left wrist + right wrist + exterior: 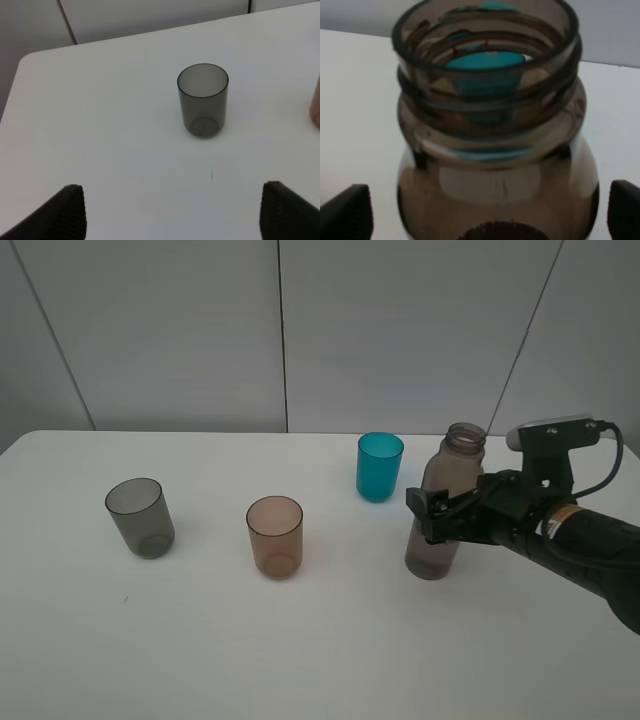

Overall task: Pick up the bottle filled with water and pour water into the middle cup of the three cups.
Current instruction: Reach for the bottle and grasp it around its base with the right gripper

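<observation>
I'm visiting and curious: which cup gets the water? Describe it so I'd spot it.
On the white table, three cups stand left of the tall bottle. Take the middle cup of that row. It is see-through brownish-peach; its neighbours are a grey cup and a teal cup.

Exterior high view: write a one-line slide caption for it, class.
Open right pincer straddles the upright capless bottle; teal cup, brownish-peach cup and smoky grey cup stand apart on the white table.

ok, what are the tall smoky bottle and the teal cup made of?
Tall smoky brown bottle: looks like translucent tinted plastic, glossy; teal colour shows through its threaded neck. Small teal cup: probably opaque plastic, smooth; nothing shows through its wall.
</observation>
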`<state>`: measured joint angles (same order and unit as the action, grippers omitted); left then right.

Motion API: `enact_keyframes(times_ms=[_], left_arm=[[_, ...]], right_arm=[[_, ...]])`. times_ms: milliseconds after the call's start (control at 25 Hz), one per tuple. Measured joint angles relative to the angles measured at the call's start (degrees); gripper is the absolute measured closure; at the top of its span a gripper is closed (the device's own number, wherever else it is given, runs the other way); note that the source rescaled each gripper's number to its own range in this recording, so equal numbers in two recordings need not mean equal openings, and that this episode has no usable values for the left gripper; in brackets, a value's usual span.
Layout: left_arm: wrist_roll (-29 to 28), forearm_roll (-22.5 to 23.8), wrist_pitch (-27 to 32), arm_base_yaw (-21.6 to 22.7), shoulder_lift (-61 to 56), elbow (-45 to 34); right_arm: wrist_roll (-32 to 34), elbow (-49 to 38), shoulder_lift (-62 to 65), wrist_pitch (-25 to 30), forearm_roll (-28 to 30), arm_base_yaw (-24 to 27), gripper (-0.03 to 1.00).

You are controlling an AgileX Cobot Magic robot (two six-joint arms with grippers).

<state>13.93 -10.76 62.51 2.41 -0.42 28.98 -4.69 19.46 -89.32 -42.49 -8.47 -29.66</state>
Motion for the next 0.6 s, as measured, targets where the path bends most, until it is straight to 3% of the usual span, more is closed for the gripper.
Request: enact_keyframes(times_ms=[600], left_arm=[[0.0, 0.0, 0.0, 0.0, 0.0, 0.0]], right_arm=[[0.0, -2.2, -5.74, -7.29, 0.0, 0.0, -0.03]])
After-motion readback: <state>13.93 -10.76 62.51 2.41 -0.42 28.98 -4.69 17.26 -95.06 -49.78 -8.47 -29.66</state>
